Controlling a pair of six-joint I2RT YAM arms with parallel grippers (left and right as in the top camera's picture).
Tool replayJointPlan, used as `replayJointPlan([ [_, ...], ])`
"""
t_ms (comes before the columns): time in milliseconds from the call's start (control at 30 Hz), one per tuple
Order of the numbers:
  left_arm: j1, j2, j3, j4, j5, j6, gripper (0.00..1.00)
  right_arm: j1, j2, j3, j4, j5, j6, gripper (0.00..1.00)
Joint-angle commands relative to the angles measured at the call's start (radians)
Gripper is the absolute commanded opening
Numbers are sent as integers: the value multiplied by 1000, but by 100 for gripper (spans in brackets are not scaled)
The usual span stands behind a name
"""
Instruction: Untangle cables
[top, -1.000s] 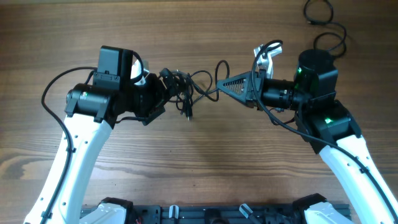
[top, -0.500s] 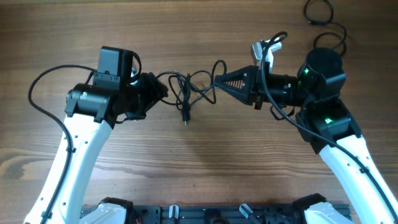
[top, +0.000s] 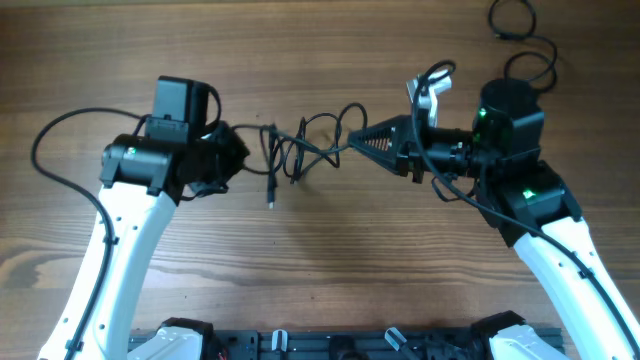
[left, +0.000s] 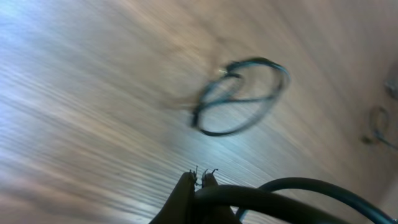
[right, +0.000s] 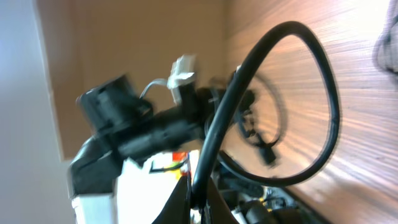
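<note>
Nearest the near edge of the worktop (top: 320, 280) there's a wide stretch of bare wood between the two arm bases, so plenty of room down there. Both elbows sit close to the left and right edges, though.

Mid-worktop is where it all happens. The left gripper (top: 236, 155) is pinched tight on one end of the cables (top: 305, 148), and the right gripper (top: 352, 146) is pinched tight on the other end. The bundle is strung between them well above the wood. It looks like a few thin black cords in overlapping loops, with one plug (top: 271, 201) dangling straight down on the left side.

The wrist views don't help much. The left wrist picture is motion-blurred. You get the fingers (left: 186, 193) squeezed together at the bottom edge, a fat out-of-focus black cord, and a smeared loop (left: 239, 96) over the wood. In the right wrist picture a big black cord arcs across and blocks most of the tangle (right: 258, 127), and the fingers (right: 183, 190) are cut off at the bottom.

In the far right corner a loose cord (top: 525, 40) lies curled by itself, well apart from the bundle and partly cut by the far edge.
</note>
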Motion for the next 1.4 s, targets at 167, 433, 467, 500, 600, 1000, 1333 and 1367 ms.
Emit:
replayJointPlan([
  [167,177,1,6,-71,-110,4,4,-11,-3,7,-273,534,-233,4],
  [433,186,1,6,-72,99,6,43,-11,-3,7,-230,396,-145,4],
  [467,186,1,6,-72,118,9,43,-11,-3,7,-215,386,-140,4],
  [500,186,1,6,-72,119,9,43,-11,-3,7,-207,384,-126,4],
  [600,186,1,6,-72,120,9,42,-11,-3,7,-176,293,-122,4],
  [1000,79,1,6,-25,400,125,55,-11,-3,7,462,35,325,4],
  [1333,74,1,6,110,394,26,55,-6,-3,7,465,0,370,4],
  [1367,73,1,6,109,375,27,53,-6,-3,7,465,-3,370,4],
])
